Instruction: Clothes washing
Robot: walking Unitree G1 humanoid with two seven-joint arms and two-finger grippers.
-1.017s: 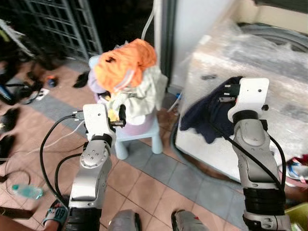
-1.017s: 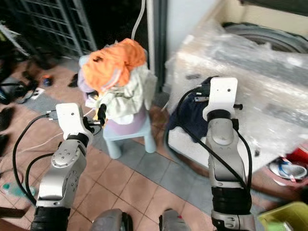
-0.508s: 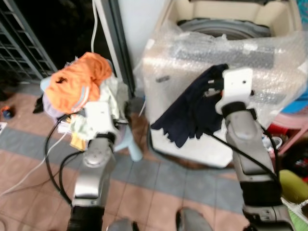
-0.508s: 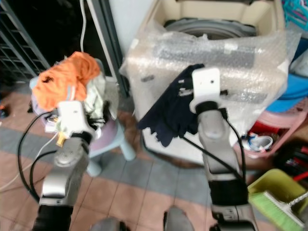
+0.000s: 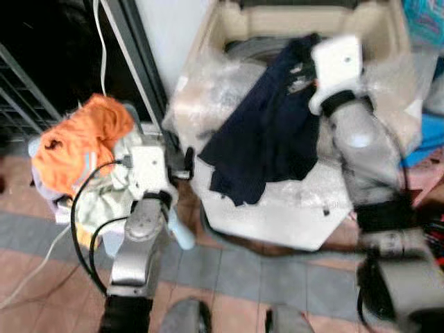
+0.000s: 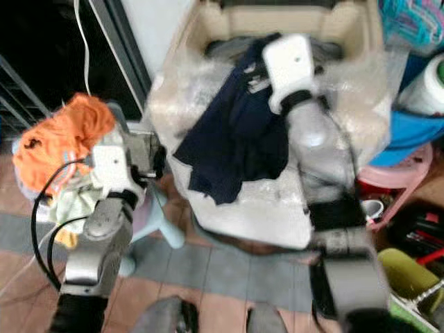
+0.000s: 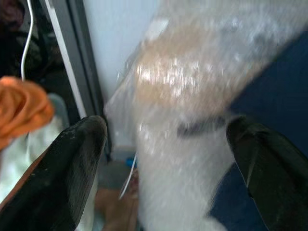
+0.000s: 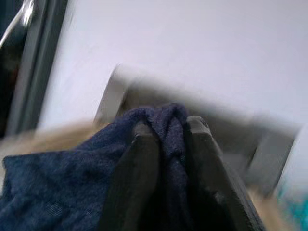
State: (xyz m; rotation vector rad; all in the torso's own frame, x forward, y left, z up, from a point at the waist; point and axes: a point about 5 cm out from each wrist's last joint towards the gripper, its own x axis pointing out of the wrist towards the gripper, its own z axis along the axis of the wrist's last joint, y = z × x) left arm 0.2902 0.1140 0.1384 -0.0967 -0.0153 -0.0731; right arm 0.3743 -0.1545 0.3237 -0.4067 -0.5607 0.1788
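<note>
Leftmost, an orange garment (image 5: 80, 142) tops a heap of pale clothes (image 5: 104, 194) on a small stool (image 6: 161, 215), just beside a dark door frame (image 5: 135, 62) with a white cord (image 5: 103, 41) hanging near it. Next, the left gripper (image 7: 168, 159) hovers between the heap and the washer (image 5: 277, 201), its jaws spread wide with nothing between them; in the left wrist view its fingers (image 7: 72, 168) frame the bubble wrap (image 7: 183, 96) that covers the washer's front. Further right, a navy garment (image 5: 267, 135) drapes from the washer's open top down over the wrapped front panel. The right gripper (image 8: 166, 139) is raised above the washer's rim, jaws closed narrow on a fold at the garment's upper end, as the right wrist view shows; the arm is blurred. Rightmost, a pink stool (image 6: 399, 170), a blue plastic tub and a green bin (image 6: 409, 274) sit beside the washer on the tiled floor (image 5: 41, 277).
</note>
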